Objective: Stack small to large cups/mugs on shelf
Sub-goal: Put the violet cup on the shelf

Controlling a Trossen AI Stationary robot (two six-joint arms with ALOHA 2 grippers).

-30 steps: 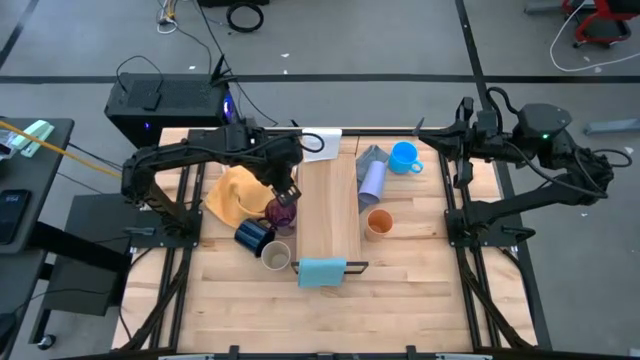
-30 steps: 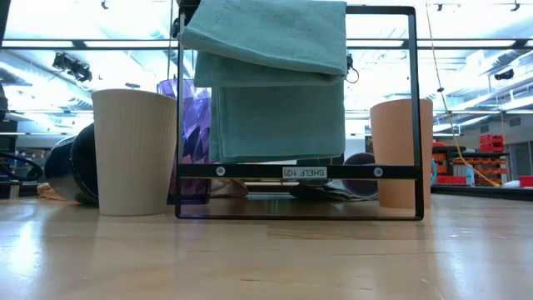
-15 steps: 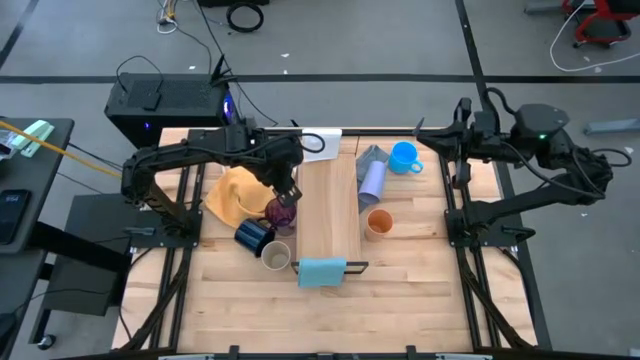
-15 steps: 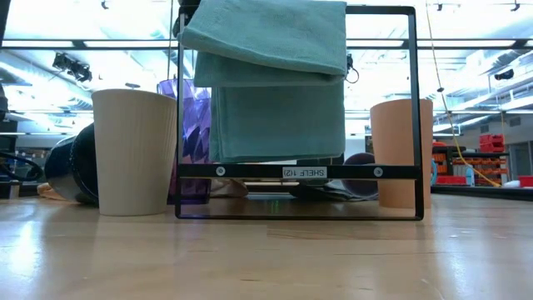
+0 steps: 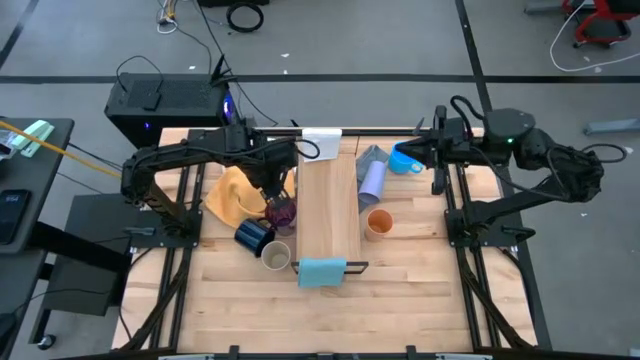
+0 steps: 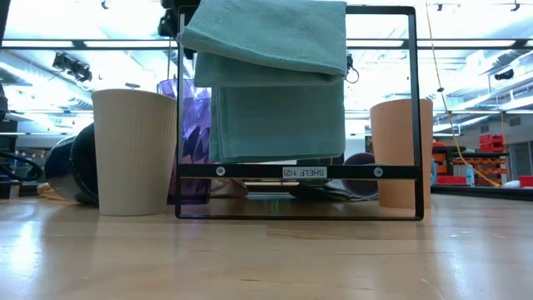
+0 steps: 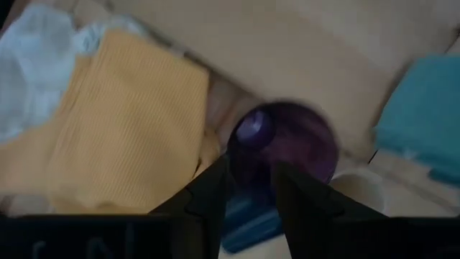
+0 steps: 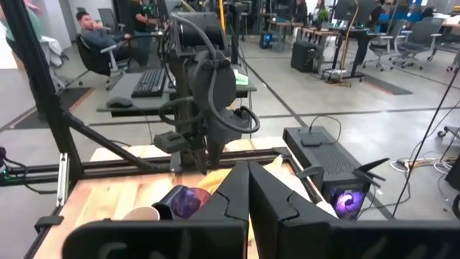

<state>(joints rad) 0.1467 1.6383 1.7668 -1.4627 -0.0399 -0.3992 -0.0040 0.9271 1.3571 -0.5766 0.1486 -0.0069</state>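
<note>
The dark purple tumbler stands upright on the table just left of the shelf, on its base. My left gripper points down over it, open. One finger is outside the tumbler's rim and the other is over its mouth. The navy mug and the beige cup sit nearer. The lavender cup lies to the right of the shelf, and the orange cup stands nearer. My right gripper is shut and raised level above the bright blue mug. My left gripper comes at the tumbler from above, its fingers on either side of the rim wall. I cannot tell whether they touch it. The tumbler stands upright on the table.
A yellow cloth lies left of the tumbler and a grey cloth lies behind the lavender cup. A teal cloth hangs over the shelf's near frame and hides much of the low view. A white piece sits at the shelf's far end.
My right arm has reached toward the table's left, bringing its shut gripper over the bright blue mug. My left gripper has tipped more steeply down over the tumbler, and its body now shows at the top of the low view. The tumbler has stayed put.
</note>
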